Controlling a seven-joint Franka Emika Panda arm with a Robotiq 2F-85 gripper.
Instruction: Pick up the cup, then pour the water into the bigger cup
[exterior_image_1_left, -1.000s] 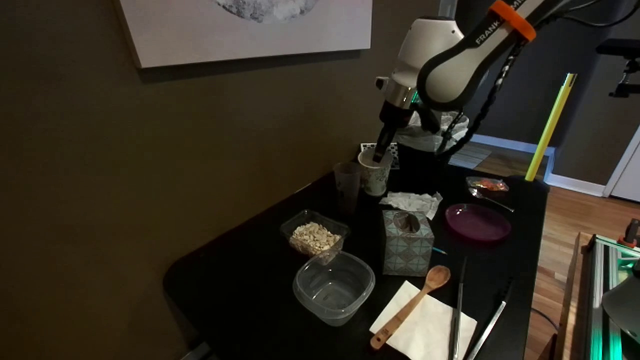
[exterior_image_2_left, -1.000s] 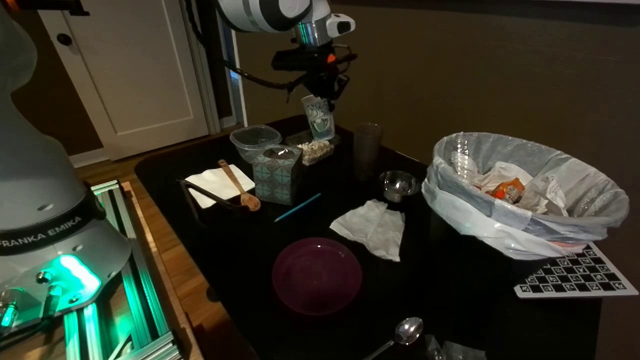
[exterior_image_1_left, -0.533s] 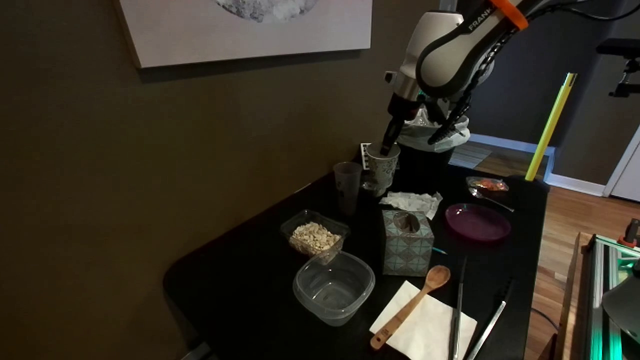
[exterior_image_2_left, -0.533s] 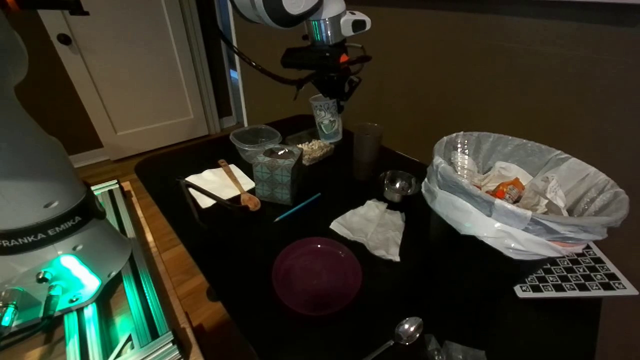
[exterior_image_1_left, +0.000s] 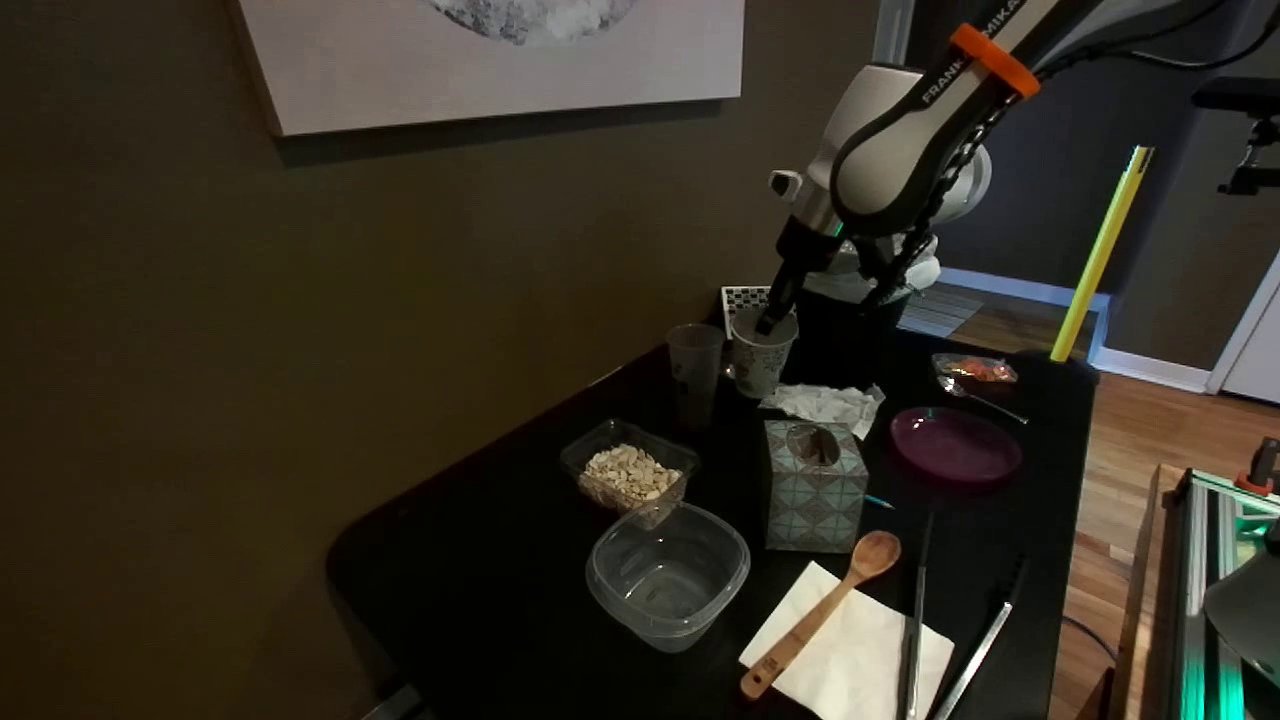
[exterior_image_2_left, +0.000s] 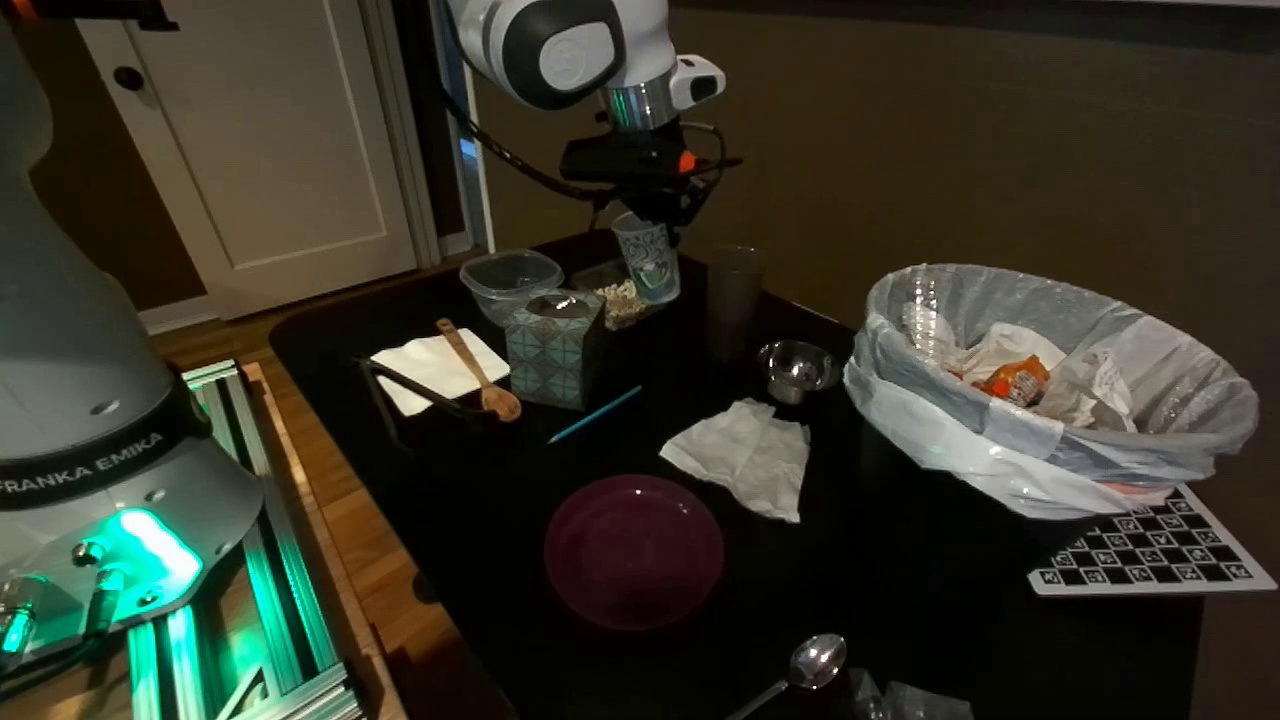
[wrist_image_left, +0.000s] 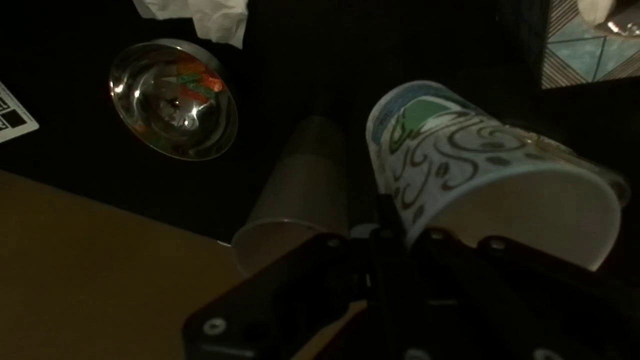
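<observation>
In an exterior view: lowering the cup (exterior_image_1_left: 762, 364) with the claw (exterior_image_1_left: 768, 322), compared with half a second ago; apparently keeping it off the table (exterior_image_1_left: 480, 580), just beside the bigger cup (exterior_image_1_left: 696, 375). Pinching nearly closed on the cup's thin wall at the rim, gripping nothing else. Bringing both rims to about one level along this line of sight; reading this as positioning, not pouring, and likely needing a lift before tipping.

In an exterior view: showing the same dip, now partly covering the pale flakes (exterior_image_2_left: 620, 300). Tilting the cup slightly more, but leaning its rim away from the bigger cup; probably needing to swing back the other way for a pour.

In the wrist view: looking partly into the cup's mouth, finding it pale and plain, not making out any water. Wearing dark swirls and bean-like marks outside, plus a green patch and a blue band by the base. Seeming papery, so possibly flexing under the pinch. Seeing the bigger cup close alongside, greyish and see-through, with the metal bowl (wrist_image_left: 200, 135) beyond.
</observation>
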